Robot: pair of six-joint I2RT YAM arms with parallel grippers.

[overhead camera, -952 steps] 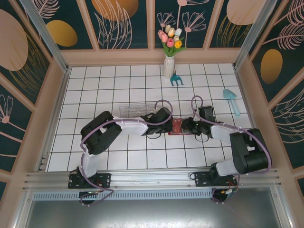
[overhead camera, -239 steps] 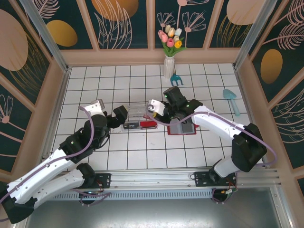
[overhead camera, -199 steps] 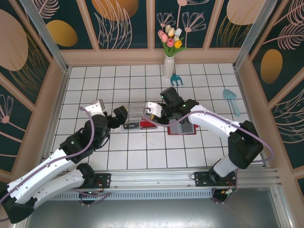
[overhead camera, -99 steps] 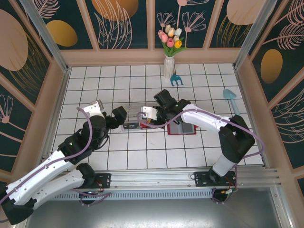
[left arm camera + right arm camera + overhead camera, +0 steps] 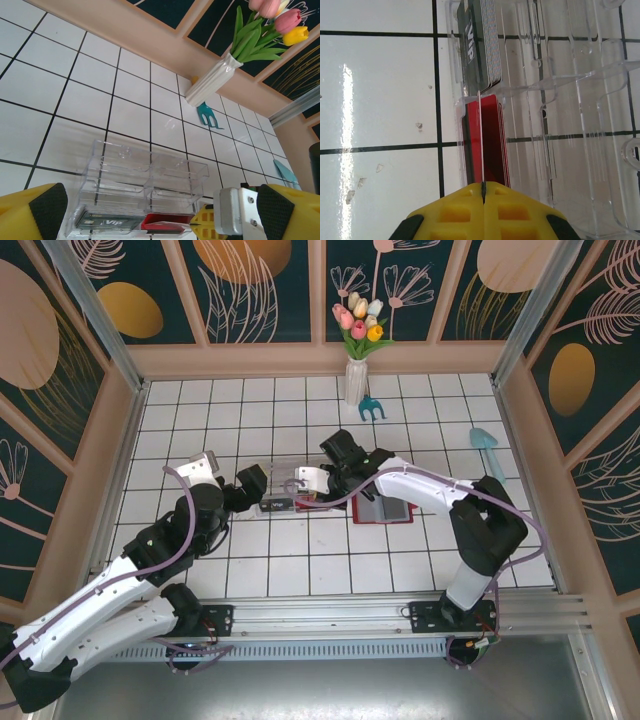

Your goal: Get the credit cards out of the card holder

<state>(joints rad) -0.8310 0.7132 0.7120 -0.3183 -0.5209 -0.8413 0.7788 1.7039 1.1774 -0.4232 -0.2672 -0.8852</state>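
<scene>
Tiled table (image 5: pixel 330 555): card (image 5: pixel 481 140) in right claw (image 5: pixel 484 186)

Right arm (image 5: pixel 420 483) bars path over card holder (image 5: pixel 388 512); clear box (image 5: pixel 145 175) blocks centre; far-left tiles (image 5: pixel 180 420) open.

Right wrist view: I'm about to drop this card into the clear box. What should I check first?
1. Grip: right gripper is shut on the held card: ok.
2. Line-up: held card is edge-on over the red card in the clear box: ok.
3. Contact: whether the held card's far edge touches the box: cannot tell.
4. Other arm: left gripper is open and holds nothing: ok.
5. Progress: whether the card holder is emptied: cannot tell.
</scene>
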